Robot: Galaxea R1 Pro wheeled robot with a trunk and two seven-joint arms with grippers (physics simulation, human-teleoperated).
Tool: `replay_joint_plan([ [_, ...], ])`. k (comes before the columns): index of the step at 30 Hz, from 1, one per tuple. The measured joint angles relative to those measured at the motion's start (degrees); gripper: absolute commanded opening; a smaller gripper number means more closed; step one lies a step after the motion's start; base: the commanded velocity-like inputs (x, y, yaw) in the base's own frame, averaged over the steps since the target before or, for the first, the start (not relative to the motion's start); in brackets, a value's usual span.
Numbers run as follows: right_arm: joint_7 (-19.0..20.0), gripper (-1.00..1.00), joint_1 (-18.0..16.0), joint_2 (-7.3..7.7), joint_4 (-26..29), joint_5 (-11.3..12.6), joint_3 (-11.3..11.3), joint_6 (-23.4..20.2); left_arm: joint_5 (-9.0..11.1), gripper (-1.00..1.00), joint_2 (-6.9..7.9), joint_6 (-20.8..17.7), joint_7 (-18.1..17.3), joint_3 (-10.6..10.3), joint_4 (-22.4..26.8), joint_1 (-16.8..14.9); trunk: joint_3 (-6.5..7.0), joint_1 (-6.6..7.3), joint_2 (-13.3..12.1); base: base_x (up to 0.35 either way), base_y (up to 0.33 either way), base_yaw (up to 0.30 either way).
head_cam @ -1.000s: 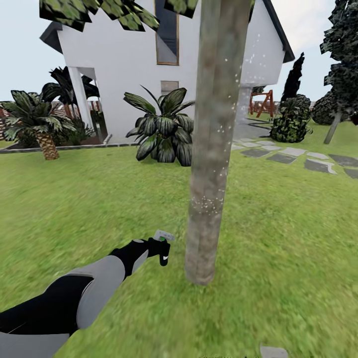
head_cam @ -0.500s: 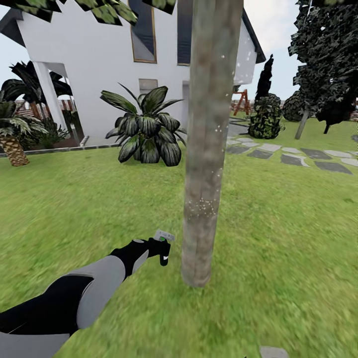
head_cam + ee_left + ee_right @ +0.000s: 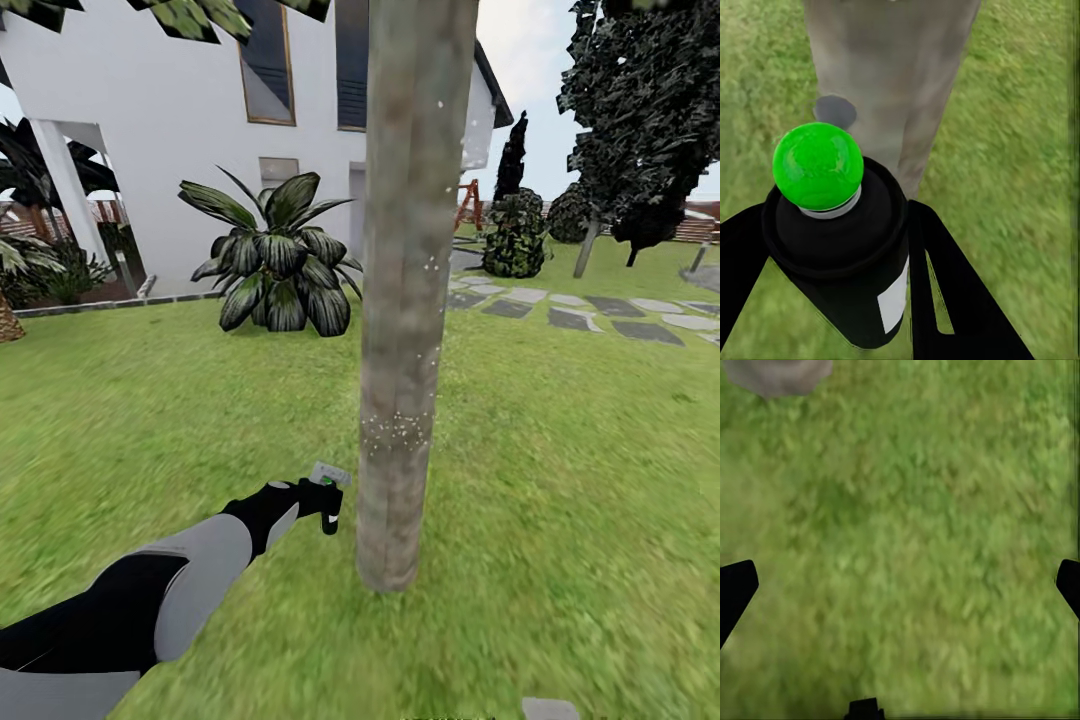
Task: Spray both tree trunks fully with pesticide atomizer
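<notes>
A pale mottled tree trunk (image 3: 405,300) rises from the lawn just ahead of me, with small white specks on its bark. My left gripper (image 3: 325,500) is shut on the pesticide atomizer (image 3: 328,492), held low just left of the trunk's base. Along the left wrist view the dark atomizer (image 3: 847,247) with its white label and green dot on top sits between the black fingers (image 3: 952,285), facing the trunk (image 3: 889,75). The right gripper (image 3: 900,585) stands open over bare grass, its fingertips (image 3: 735,589) wide apart.
A white house (image 3: 200,130) stands behind, with a striped-leaf plant (image 3: 275,265) before it. Grey paving stones (image 3: 600,315) run off to the right, past dark conifers (image 3: 650,110). The pale grey piece at the bottom edge is part of me. Lawn surrounds the trunk.
The whole picture has slid left, so the camera has turned right. The left arm keeps the atomizer in the same place in view, and the trunk now stands closer to it.
</notes>
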State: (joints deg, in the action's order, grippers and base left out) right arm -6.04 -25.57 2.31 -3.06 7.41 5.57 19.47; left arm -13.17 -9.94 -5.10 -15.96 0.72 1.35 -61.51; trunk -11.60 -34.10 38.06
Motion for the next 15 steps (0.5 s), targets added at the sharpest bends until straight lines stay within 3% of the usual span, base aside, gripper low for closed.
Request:
replay_joint_plan([
  [9, 0.0, 1.0, 0.0, 0.0, 0.0, 0.0, 0.0, 0.0, 0.0, -1.0, 0.0, 0.0, 0.0, 0.0, 0.0, 0.0, -0.14, -0.01, 0.0, -0.021, 0.024, -0.282],
  [15, 0.0, 1.0, 0.0, -0.01, 0.0, 0.0, 0.0, 0.0, 0.0, -1.0, -0.06, 0.0, 0.0, 0.0, -0.1, 0.0, -0.28, -0.03, 0.0, -0.227, 0.103, -0.04],
])
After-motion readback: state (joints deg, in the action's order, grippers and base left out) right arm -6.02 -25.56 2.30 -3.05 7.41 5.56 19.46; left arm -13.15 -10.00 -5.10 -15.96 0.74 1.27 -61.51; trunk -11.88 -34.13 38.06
